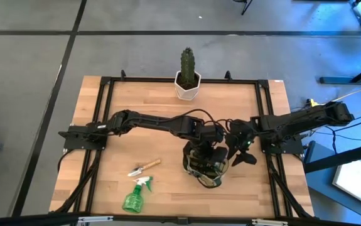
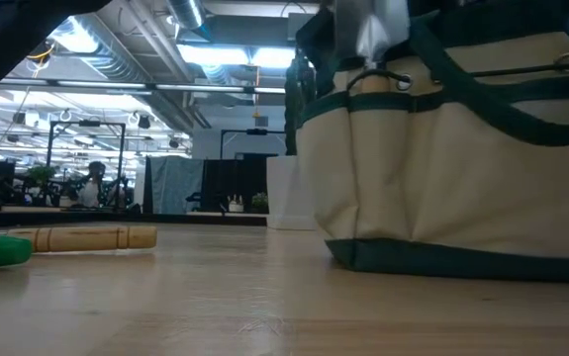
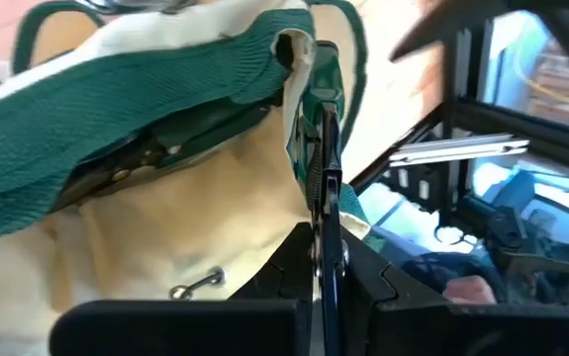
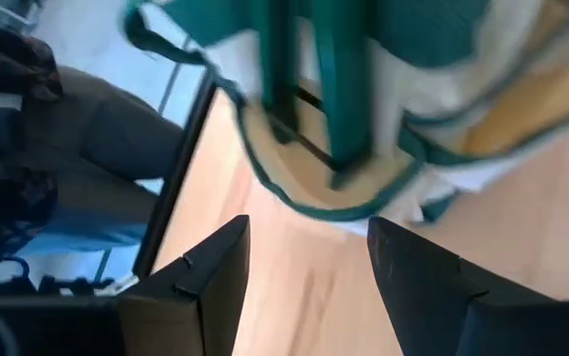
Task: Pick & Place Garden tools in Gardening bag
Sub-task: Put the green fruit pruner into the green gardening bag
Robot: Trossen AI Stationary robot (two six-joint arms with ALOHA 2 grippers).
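Observation:
The olive-and-tan gardening bag [image 1: 205, 166] stands on its base on the table right of centre, filling the right of the low view [image 2: 442, 148]. Inside it, under a green band, lies a dark metal tool [image 3: 126, 168]. My left gripper [image 1: 209, 148] reaches over the bag's far rim and is shut on it. My right gripper [image 1: 240, 156] hangs open just right of the bag, with nothing between its fingers [image 4: 309, 287]. A wooden-handled trowel [image 1: 144, 167] and the green spray bottle [image 1: 136, 194] lie on the table left of the bag. My left gripper pinches the bag's green-trimmed top rim [image 3: 309, 129] between its two fingers, with the fabric standing as a thin edge in the shut jaws. The fingers slant down from the far left. The bag's base stays on the table [image 2: 442, 259].
A cactus in a white pot [image 1: 188, 78] stands at the far edge, centre. A black frame [image 1: 105, 113] runs round the tabletop. A person shows beyond the table's edge in the right wrist view [image 4: 56, 148]. Bare wood lies along the near edge.

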